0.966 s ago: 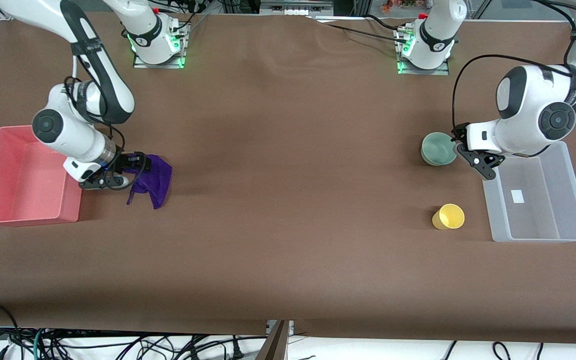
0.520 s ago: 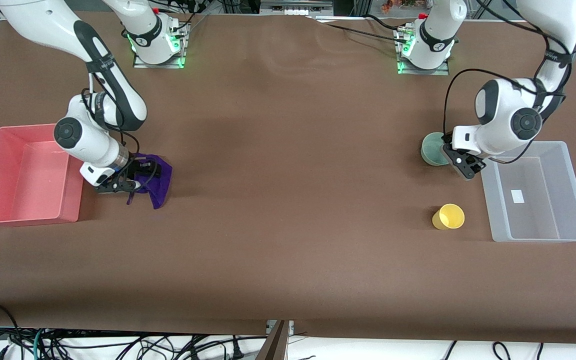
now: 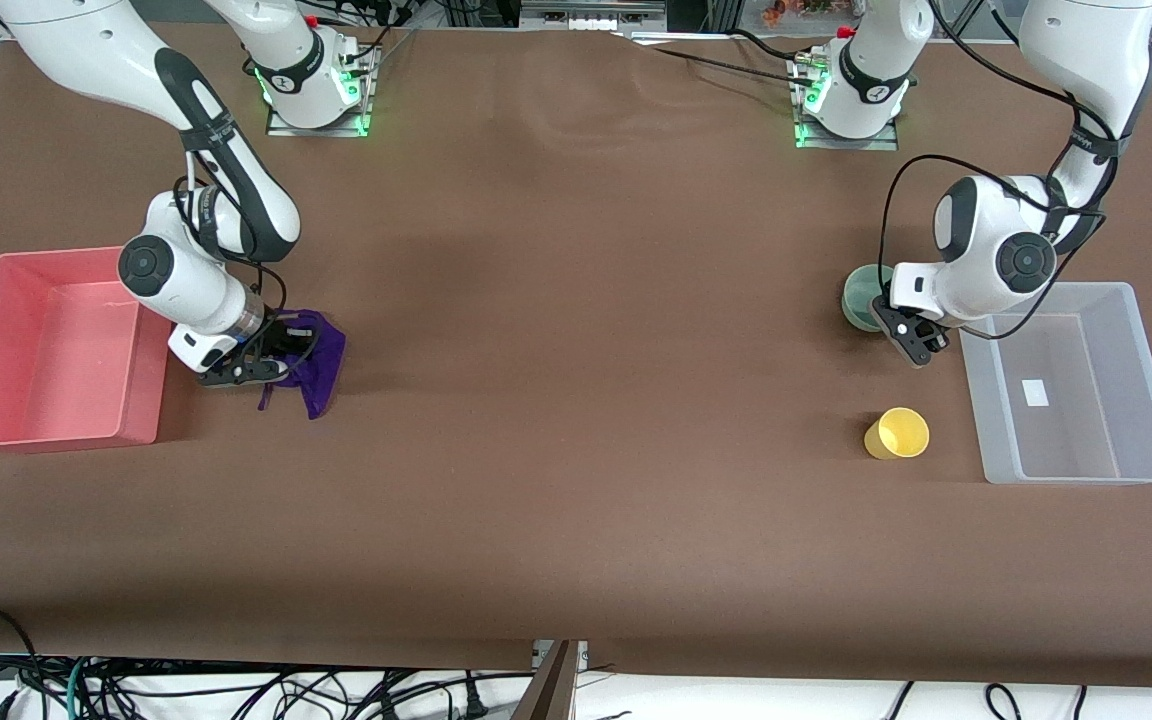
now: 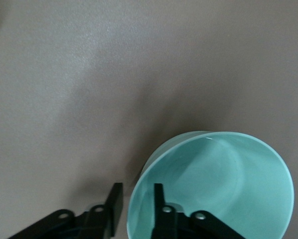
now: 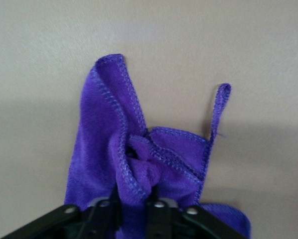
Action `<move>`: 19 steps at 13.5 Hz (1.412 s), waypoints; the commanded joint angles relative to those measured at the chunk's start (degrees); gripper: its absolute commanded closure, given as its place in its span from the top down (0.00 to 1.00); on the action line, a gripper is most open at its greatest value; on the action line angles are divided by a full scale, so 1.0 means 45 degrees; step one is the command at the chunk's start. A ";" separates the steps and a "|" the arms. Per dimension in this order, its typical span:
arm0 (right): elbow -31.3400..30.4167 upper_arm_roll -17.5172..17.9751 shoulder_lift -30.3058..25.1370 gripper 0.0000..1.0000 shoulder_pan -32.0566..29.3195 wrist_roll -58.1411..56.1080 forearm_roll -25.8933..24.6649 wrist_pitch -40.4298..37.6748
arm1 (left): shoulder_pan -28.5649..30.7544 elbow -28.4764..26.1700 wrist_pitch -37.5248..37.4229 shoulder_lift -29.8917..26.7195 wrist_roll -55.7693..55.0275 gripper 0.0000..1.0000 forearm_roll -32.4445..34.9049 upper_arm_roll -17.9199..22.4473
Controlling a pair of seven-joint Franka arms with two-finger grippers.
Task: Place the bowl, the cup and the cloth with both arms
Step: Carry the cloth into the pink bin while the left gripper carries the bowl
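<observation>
Both grippers are down on their things. Left gripper (image 4: 134,209) straddles the bowl (image 4: 214,184) rim, one finger inside, one outside, jaws still closing, gap well wider than the wall; not yet a pinch on the rim. Right gripper (image 5: 131,201) has its fingers drawn nearly together w/ a bunched fold of the cloth (image 5: 134,149) between them.

Where stuff is: bowl (image 3: 866,297) sits at my left arm's end of the table, beside the clear bin (image 3: 1076,385), mouth up. Cup (image 3: 898,433) is nearer the front camera than the bowl, well apart from it, near the same bin; it seems tipped w/ its mouth toward the clear bin, not sure. Cloth (image 3: 311,350) lies at my right arm's end, near the pink bin (image 3: 51,345).

Handling, my guess: bowl is light, stiff, smooth, prob. slippery plastic. A rim pinch works but it'll want to swing or tilt about the pads, so firm squeeze, slow lift. Round, so no real long axis.

Cloth is soft, limp, light, not fragile. Grabbing a raised fold near the middle is best; the rest will dangle. It's crumpled, one thin corner strip sticking out away from my fingers. Roughly, its long axis runs toward the front camera, w/ a tail lying nearest that camera.
</observation>
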 commanded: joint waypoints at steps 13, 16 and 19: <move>0.7600 -0.3910 -0.1568 0.00 -0.0439 -0.7092 -0.0390 -1.2146 | 0.2906 0.6951 -0.8146 -0.0050 0.0615 0.00 0.1619 0.0086; 0.7405 -0.5457 -0.1022 0.00 -0.0497 -0.8349 -0.0390 -1.1699 | 0.4020 0.8731 -0.7310 0.2157 0.1840 0.00 0.1876 0.0086; 0.6257 -0.6084 -0.0786 0.00 -0.0537 -0.8665 -0.0390 -1.0451 | 0.4375 0.8833 -0.5533 0.3216 0.2646 0.01 0.1855 0.0086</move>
